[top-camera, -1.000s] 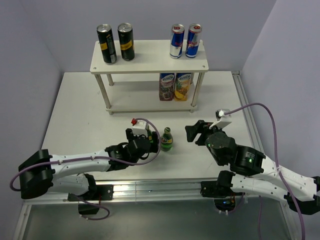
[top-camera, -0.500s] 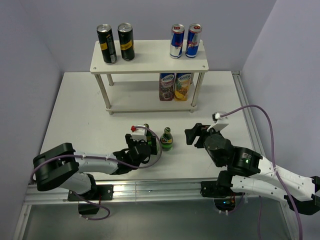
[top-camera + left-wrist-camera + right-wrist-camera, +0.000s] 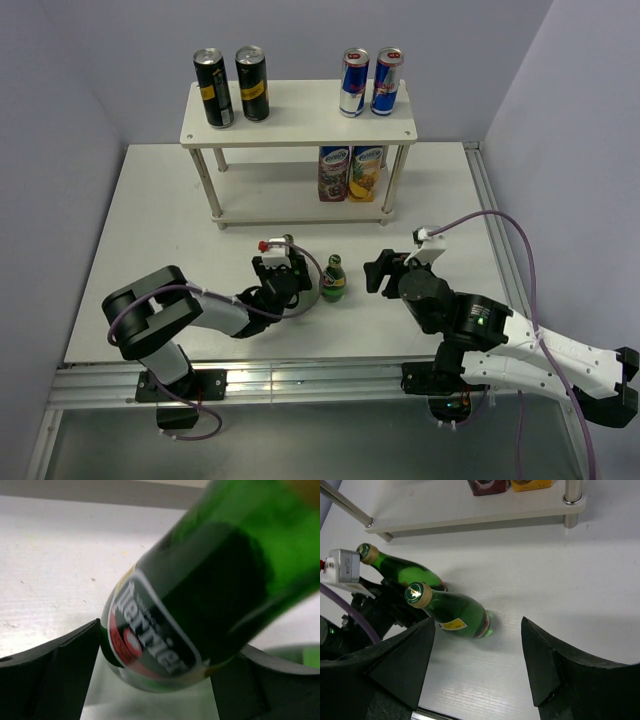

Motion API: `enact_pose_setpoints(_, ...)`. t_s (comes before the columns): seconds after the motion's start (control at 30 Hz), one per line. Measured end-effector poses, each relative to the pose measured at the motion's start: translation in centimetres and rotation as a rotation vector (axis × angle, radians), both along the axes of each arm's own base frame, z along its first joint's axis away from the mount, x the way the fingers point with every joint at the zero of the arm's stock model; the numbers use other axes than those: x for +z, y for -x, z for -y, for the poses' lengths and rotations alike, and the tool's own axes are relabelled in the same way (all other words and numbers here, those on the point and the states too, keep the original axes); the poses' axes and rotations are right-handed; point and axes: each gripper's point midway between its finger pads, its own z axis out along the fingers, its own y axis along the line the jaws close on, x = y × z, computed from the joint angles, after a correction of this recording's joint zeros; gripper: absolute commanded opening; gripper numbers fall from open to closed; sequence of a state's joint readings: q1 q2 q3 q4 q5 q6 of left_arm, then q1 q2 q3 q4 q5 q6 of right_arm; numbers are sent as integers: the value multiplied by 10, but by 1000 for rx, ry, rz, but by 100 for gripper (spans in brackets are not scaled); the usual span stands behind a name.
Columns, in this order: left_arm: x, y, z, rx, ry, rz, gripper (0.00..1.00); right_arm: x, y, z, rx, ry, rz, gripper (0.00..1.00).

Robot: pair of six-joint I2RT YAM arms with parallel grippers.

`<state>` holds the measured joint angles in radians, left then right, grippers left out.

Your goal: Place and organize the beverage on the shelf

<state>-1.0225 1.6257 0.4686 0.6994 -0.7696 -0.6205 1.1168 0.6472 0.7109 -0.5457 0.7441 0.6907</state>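
Two fingers of the left hand are starting to close around the tilted bottle low on its labelled belly, its cap leaning toward the desk's far edge, the forearm lying low along the near edge. Glass like this is likely heavy for its size, slick and breakable, so the straight labelled body looks a safer hold than the neck. Just beside it, at mid-desk near the near edge, the upright bottle stands before the spread right hand, with the shelf well apart toward the far edge.
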Motion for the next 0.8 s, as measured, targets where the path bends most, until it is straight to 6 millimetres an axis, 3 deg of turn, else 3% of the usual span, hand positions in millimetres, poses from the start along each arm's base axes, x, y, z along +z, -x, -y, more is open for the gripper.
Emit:
enact_pose_setpoints(0.07,0,-9,-4,17,5,7,66,0,0,-1,1,-1,0,77)
enact_pose_setpoints(0.1,1,-12,-6,26,3,12,52,0,0,-1,1,-1,0,77)
enact_pose_setpoints(0.17,1,-19,-10,42,-12,17,38,0,0,-1,1,-2,0,77)
enact_pose_setpoints(0.2,1,-21,-11,45,-17,18,27,-1,-1,-1,1,-2,1,77)
enact_pose_setpoints(0.33,1,-23,-10,43,-42,16,1,-7,0,0,1,9,-5,77)
enact_pose_setpoints(0.6,7,-21,-22,37,-183,-22,0,-8,-1,-2,3,-1,-1,77)
enact_pose_setpoints(0.8,34,-35,-40,62,-228,-19,0,-9,0,-1,4,-18,7,77)
